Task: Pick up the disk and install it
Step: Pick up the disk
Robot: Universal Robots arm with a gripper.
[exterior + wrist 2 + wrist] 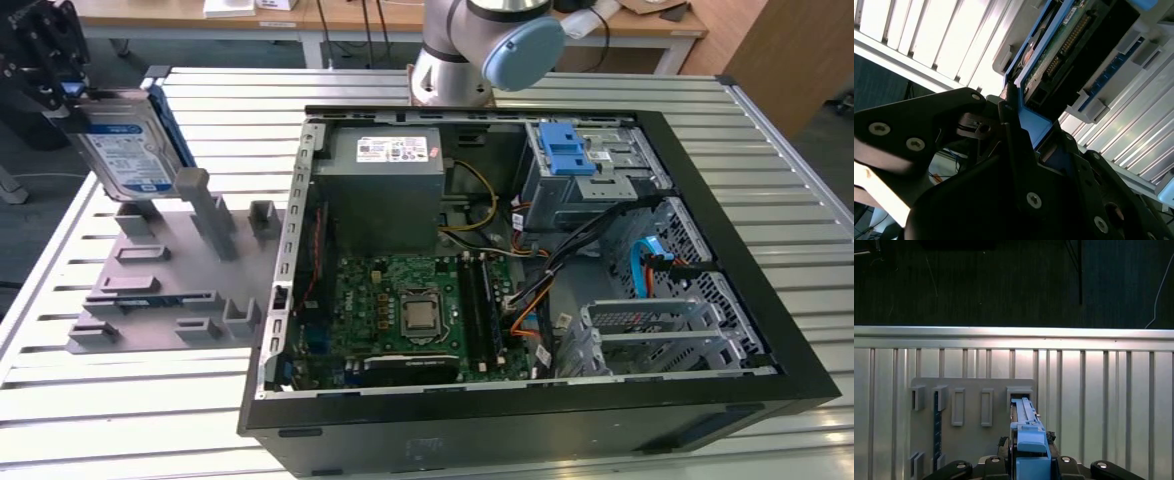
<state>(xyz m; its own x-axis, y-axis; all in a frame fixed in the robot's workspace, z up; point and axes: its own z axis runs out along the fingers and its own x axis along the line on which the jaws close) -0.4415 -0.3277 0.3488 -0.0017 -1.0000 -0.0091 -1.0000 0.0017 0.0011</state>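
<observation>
Fingers (1013,145) clenched on the blue carrier frame at one end of the disk (127,150), which hangs tilted below them. Its far end sits at the grey holder plate (160,290); whether it is clear of the slot cannot be told. Judgement: draw straight along the slot, no twisting. Beyond, on the bench (80,420), the open computer case (534,400): side wall and loose cables (574,260) crowd the drive cage (594,185)

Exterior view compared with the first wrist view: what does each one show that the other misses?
Extra in the exterior view: the open computer case with its motherboard and blue-latched drive cage. Extra in the first wrist view: the dark floor beyond the slatted table. Both share the disk, clamped in the gripper, the grey fixture and that table.
</observation>
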